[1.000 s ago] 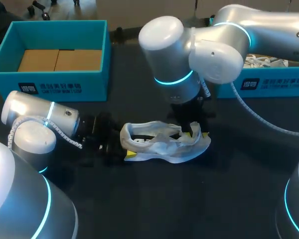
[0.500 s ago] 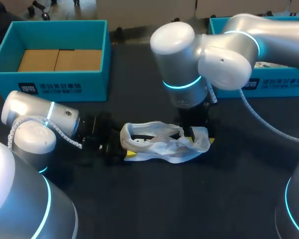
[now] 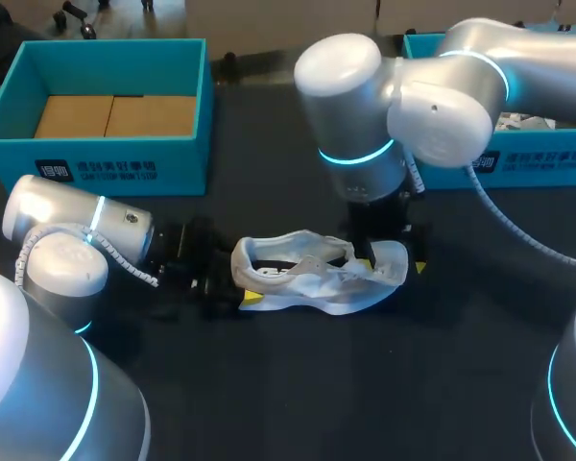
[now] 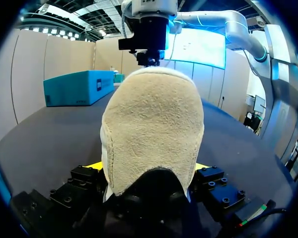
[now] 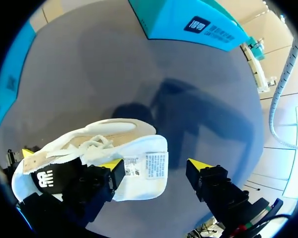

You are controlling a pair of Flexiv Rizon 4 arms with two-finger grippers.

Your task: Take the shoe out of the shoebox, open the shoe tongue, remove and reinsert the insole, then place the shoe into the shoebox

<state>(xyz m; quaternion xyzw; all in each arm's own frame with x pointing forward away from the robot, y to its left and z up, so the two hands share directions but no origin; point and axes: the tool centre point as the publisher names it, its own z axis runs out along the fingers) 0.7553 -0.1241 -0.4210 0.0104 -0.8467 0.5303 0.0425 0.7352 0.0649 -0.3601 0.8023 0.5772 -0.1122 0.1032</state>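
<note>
A white shoe (image 3: 298,279) lies on its sole on the dark table, heel toward my left arm. My left gripper (image 3: 242,279) sits at the heel. In the left wrist view the tan heel (image 4: 151,129) fills the gap, and a yellow tip presses each side, so it is shut on the shoe. My right gripper (image 3: 396,263) hangs over the toe end, open. In the right wrist view the white tongue (image 5: 151,166) with its label rests against one finger (image 5: 111,168), while the other finger (image 5: 201,168) stands apart from it.
A teal shoebox (image 3: 106,158) with cardboard inside stands at the back left. A second teal box (image 3: 518,158) holding white paper stands at the back right, close behind my right arm. Bare dark table lies in front of the shoe.
My right gripper has opened and let go of the tongue, and its arm has shifted a little to the right. The shoe and my left arm have stayed put.
</note>
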